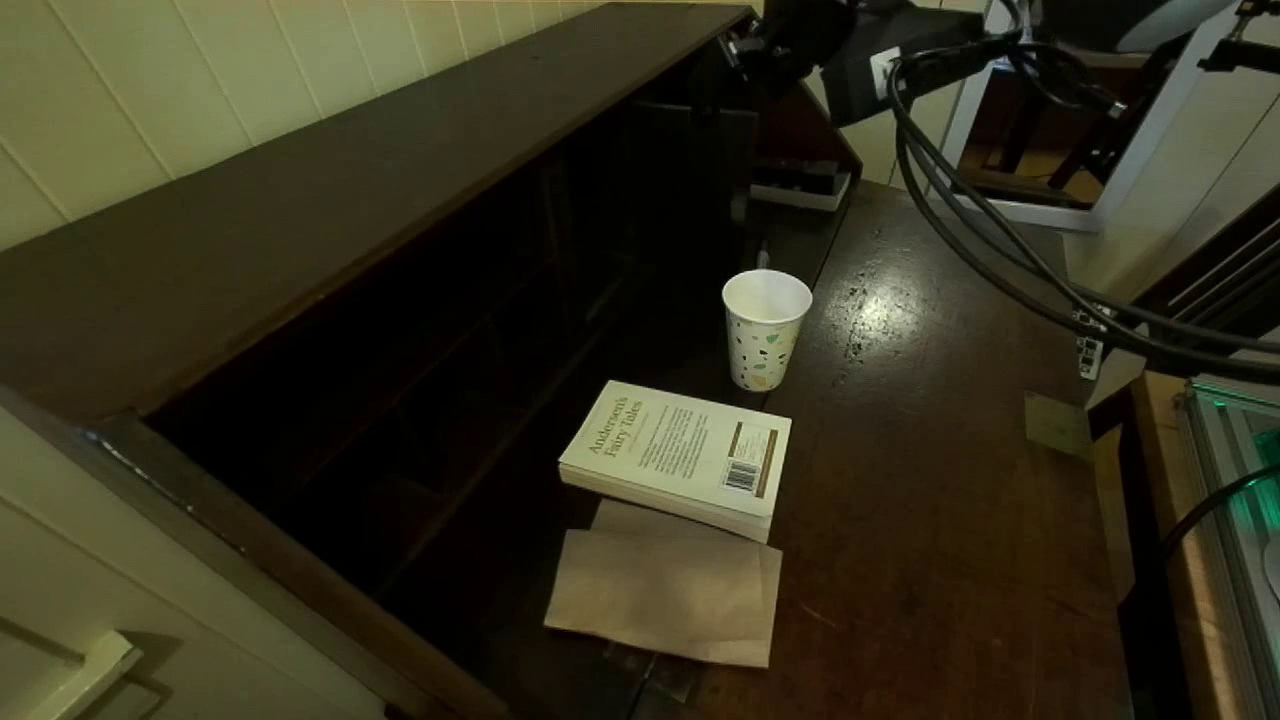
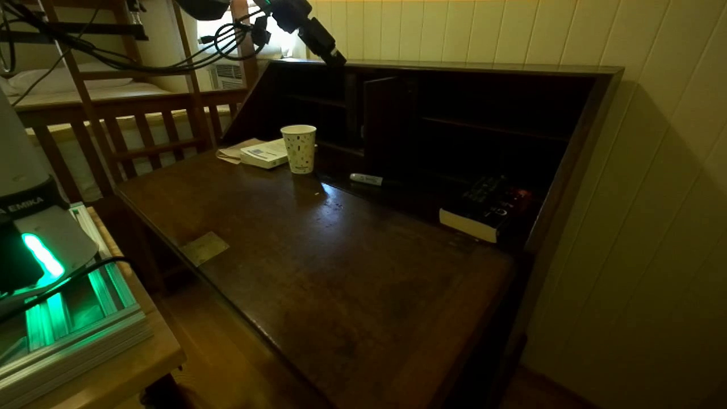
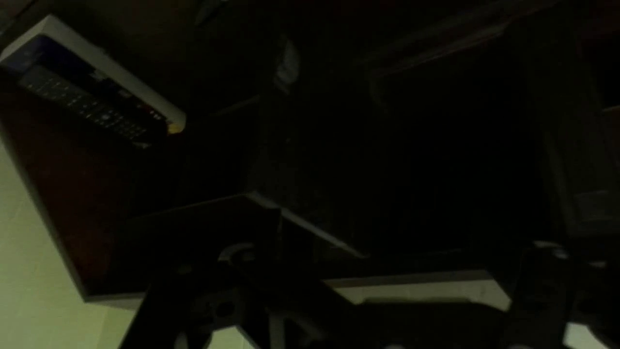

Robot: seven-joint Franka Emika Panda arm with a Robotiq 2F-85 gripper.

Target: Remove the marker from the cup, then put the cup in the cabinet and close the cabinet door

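Observation:
Upright on the desk stands the white speckled cup (image 1: 762,345), seen in both exterior views, with nothing poking out of its rim. The marker (image 2: 366,179) lies flat on the desk, apart from the cup, near the foot of the cabinet door. The dark brown cabinet (image 1: 400,130) has its small middle door (image 2: 386,122) swung outward, with a dark compartment beside it. My gripper (image 2: 336,57) is up at the cabinet's top edge, well above the cup. In the wrist view its fingers (image 3: 547,271) are wide apart, and nothing held shows between them.
A white book (image 1: 680,455) and folded brown paper (image 1: 665,600) lie on the desk beside the cup. Farther along, a thick black book (image 2: 483,207) sits by the cabinet's end wall, with a remote (image 3: 82,104) on it. Loose cables (image 1: 960,190) hang from the arm.

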